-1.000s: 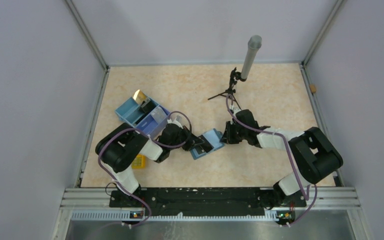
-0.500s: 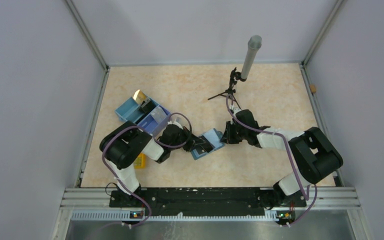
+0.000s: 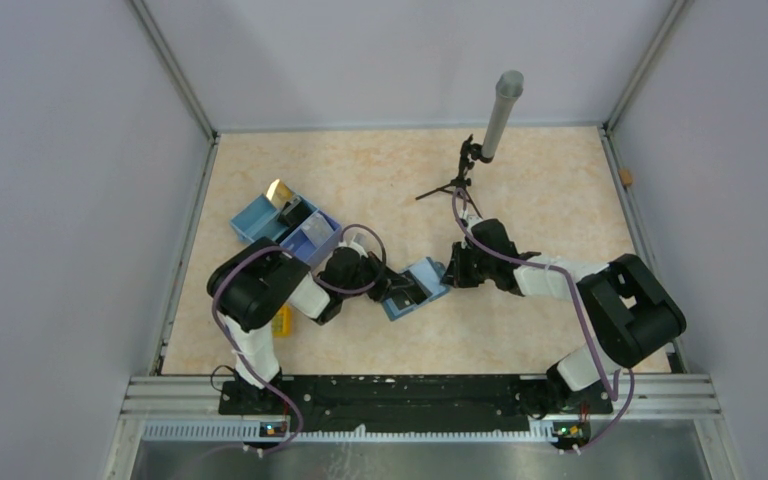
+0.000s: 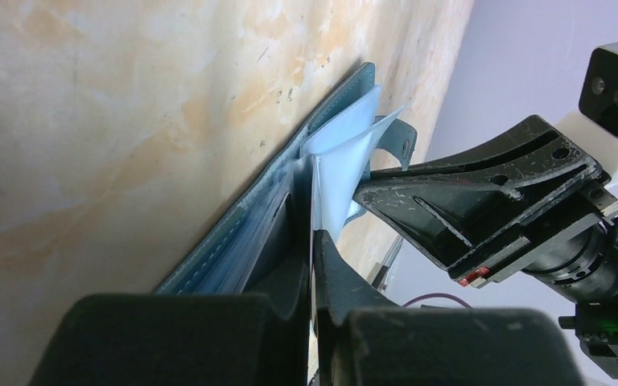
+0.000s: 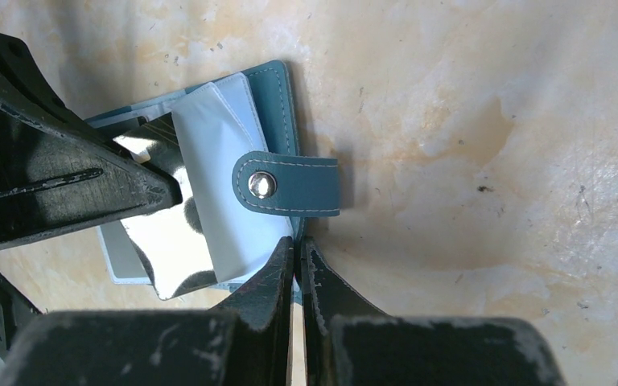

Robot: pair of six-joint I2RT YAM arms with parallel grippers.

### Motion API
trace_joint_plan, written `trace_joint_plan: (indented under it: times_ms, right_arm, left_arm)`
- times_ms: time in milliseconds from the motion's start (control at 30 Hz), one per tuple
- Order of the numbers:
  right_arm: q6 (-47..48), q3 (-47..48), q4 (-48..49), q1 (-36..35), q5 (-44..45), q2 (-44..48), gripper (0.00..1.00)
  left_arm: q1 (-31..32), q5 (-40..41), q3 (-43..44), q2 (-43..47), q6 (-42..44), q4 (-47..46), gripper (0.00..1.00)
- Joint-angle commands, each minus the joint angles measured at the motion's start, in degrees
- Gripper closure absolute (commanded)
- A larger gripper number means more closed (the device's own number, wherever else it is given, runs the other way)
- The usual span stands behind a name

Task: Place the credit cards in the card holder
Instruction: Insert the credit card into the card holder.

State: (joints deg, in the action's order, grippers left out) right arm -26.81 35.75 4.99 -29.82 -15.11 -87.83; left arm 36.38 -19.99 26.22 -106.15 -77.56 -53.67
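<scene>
Jaws closed on both arms: left gripper (image 4: pixel 314 251) pinches a silvery card (image 5: pixel 169 241), feeding it into the open holder (image 3: pixel 415 285) at centre frame, while right gripper (image 5: pixel 294 245) apparently pins the holder's edge steady.

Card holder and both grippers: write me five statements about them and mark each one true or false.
1. The card holder lies open between the left gripper and the right gripper. True.
2. Its clasp strap is snapped shut. False: the strap hangs loose at the holder's edge.
3. The left gripper is shut on a pale inner leaf of the holder. True.
4. The gold card is already in the holder. False: it is in the blue tray.
5. The right gripper is wide open. False: it is shut, right at the holder's edge.
</scene>
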Motion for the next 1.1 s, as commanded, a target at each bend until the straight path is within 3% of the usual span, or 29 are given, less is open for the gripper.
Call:
trace_joint_plan:
  times_ms: [0,600,700,867,1067]
  right_arm:
    - [0.85,1.11,-1.48,0.38,3.16,0.12,1.00]
    - [0.66,1.28,-1.82,0.38,3.50,0.12,1.00]
    - [0.41,1.09,-1.83,0.38,3.77,0.25,1.00]
    - [0.15,0.91,-2.37,0.38,5.19,0.51,1.00]
    - [0.17,0.90,-2.88,0.38,6.15,0.64,1.00]
  left_arm:
    - [-0.67,-3.37,0.81,-1.63,4.00,0.53,1.00]
    - [-3.61,-9.23,4.10,-4.82,6.41,0.19,1.00]
    - [-4.46,-9.13,3.85,-3.68,6.88,1.49,0.91]
    - [-5.03,-7.73,5.26,-0.45,10.39,10.72,0.65]
    - [-5.05,-4.27,6.79,3.82,14.11,21.63,0.47]
